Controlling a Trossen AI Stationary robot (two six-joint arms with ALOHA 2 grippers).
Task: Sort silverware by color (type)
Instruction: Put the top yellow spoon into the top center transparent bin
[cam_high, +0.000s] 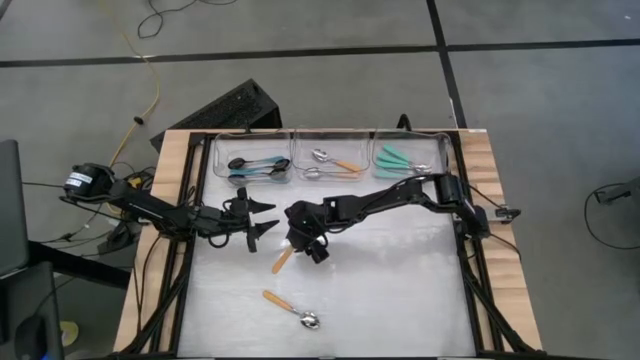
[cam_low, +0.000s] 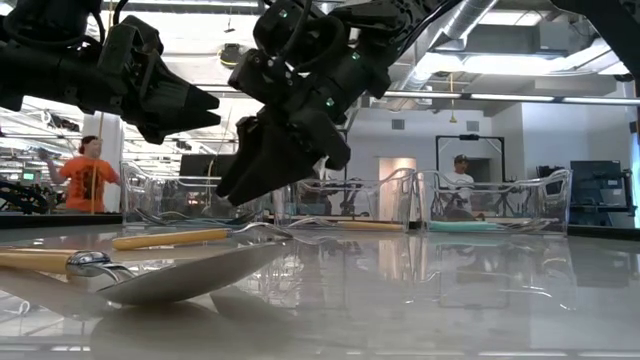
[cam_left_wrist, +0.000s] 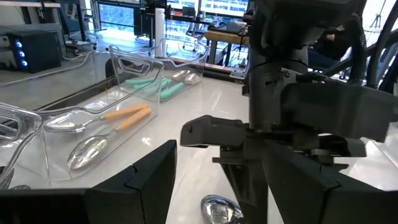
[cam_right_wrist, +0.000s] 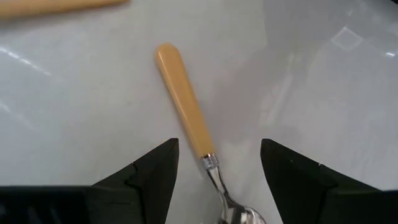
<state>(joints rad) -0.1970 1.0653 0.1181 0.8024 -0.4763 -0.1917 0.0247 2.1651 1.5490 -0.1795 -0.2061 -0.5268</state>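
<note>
Orange spoon (cam_right_wrist: 186, 106) is lying flat on the white table (cam_high: 400, 290), directly under the right gripper (cam_high: 312, 245), whose fingers are standing open, straddling the handle without touching. Judging it light, rigid, with a smooth handle likely to slip; the mid-handle looks the best place to pinch, since the bowl end is thin and glossy. A second orange spoon (cam_high: 291, 308) is lying nearer the table's front. Three clear bins (cam_high: 331, 160) at the back are holding sorted blue, orange, and teal spoons. Left gripper (cam_high: 258, 220) is hovering just beside, open and empty.
</note>
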